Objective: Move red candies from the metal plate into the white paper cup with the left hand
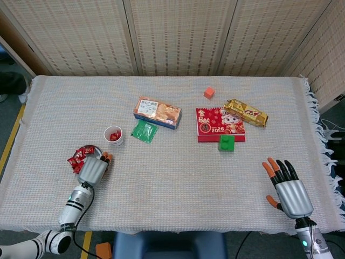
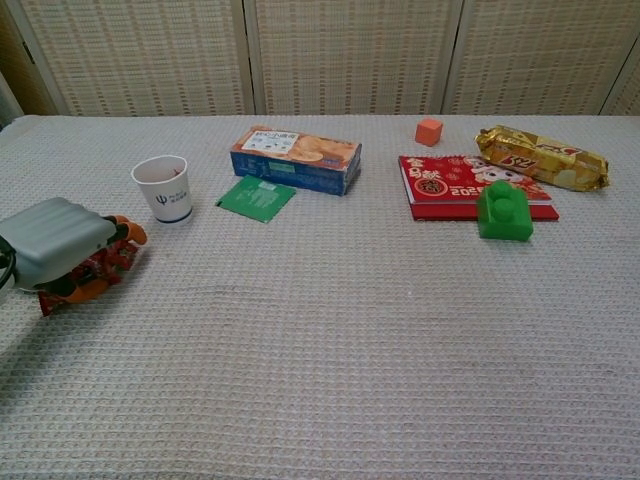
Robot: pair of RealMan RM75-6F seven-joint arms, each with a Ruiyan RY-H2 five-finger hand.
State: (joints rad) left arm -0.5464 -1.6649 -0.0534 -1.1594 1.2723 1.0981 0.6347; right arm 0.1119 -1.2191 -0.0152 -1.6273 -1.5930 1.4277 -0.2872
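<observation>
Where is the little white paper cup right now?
In the head view the white paper cup stands upright on the table's left half, just left of the green packet and beyond the left hand.
</observation>
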